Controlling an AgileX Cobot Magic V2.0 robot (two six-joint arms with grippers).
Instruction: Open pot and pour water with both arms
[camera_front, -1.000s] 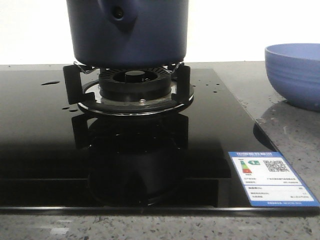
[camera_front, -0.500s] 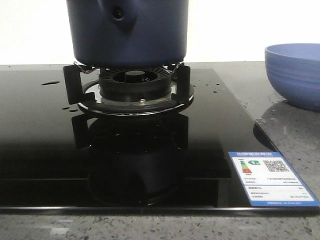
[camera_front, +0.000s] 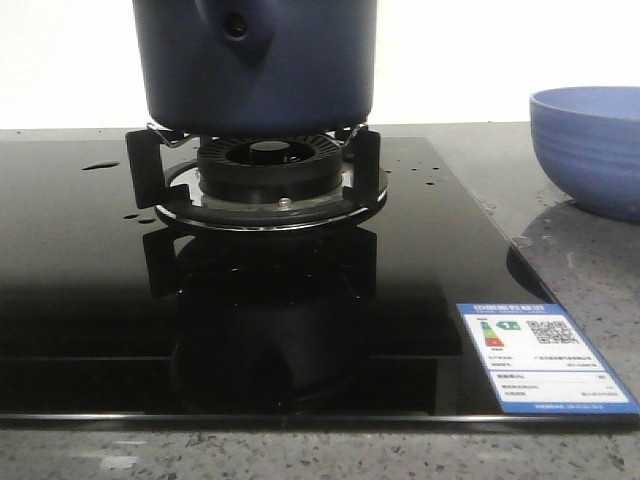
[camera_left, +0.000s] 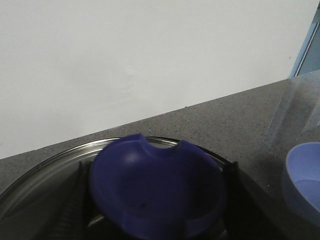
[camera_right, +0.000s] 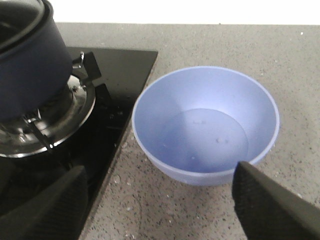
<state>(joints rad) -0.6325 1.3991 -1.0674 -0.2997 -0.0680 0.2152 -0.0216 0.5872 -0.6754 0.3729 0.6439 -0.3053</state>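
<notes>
The pot (camera_front: 255, 65) is seated on the burner (camera_front: 268, 175) of the black hob (camera_front: 80, 290), with water (camera_front: 100, 166) seen as drops on the glass. The bowl (camera_right: 205, 125) stands on the bench (camera_right: 210, 45) beside the hob. The right jaws are spread, framing the bowl. The left jaws are blocked by a blurred blue knob (camera_left: 157, 187); their state cannot be told.

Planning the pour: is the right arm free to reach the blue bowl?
Probably yes. The right gripper hangs open above the bowl, fingers either side, nothing between; the pot sits clear on the burner.
</notes>
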